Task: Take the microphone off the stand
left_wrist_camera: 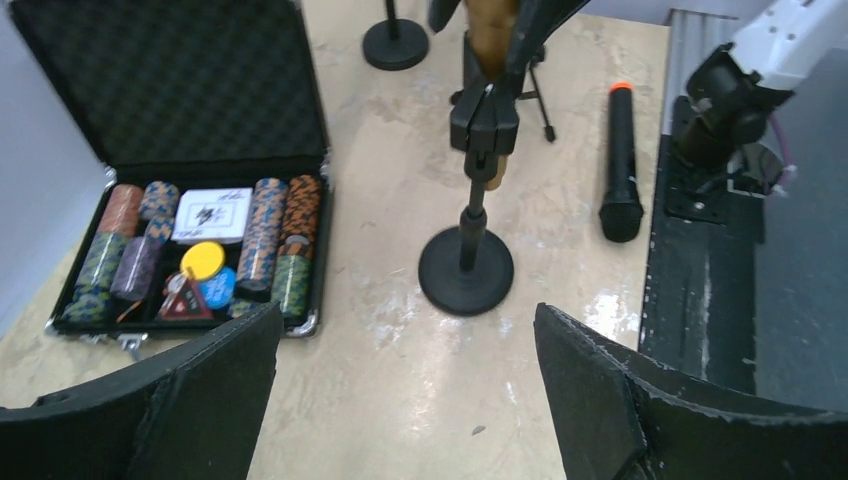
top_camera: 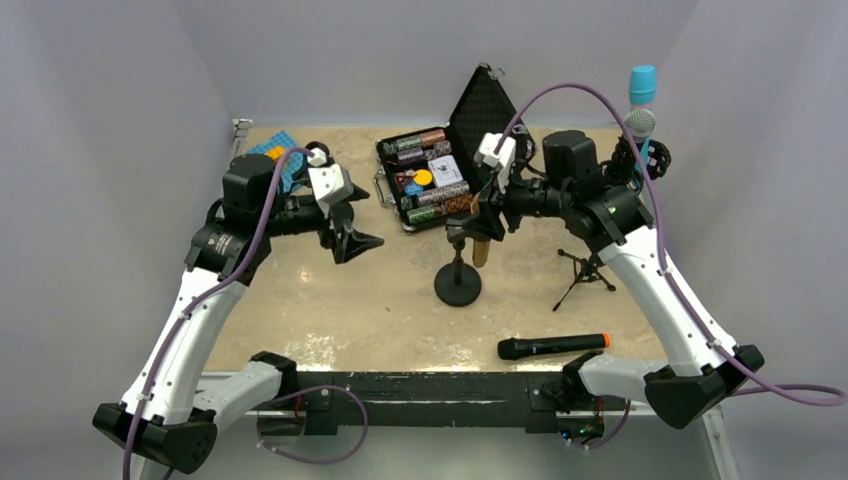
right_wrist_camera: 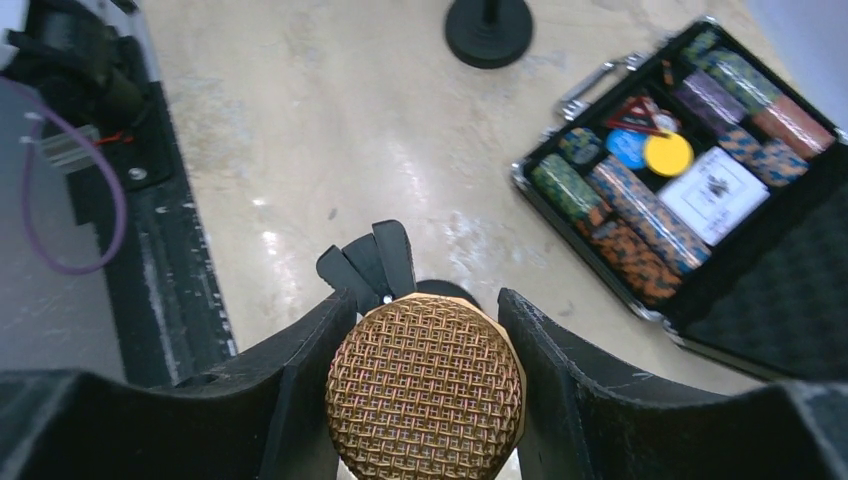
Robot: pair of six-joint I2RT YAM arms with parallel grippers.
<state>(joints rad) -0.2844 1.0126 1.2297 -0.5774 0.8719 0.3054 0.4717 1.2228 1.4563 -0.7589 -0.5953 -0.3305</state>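
My right gripper (right_wrist_camera: 428,300) pinches the microphone (right_wrist_camera: 425,390) between its jaws; next I must lift it off the stand (left_wrist_camera: 467,265) below. The left gripper (left_wrist_camera: 407,320) is spread.

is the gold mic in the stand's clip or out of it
In. The left wrist view shows the gold microphone seated in the stand's clip, with the right gripper closed around its mesh head.

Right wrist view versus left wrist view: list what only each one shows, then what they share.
Right wrist only: the gold mesh microphone head between the fingers of the right claw. Left wrist only: the black handheld microphone with an orange end lying flat, a small black tripod, and the left claw, open. Both: the open black case of poker chips and the beige tabletop.
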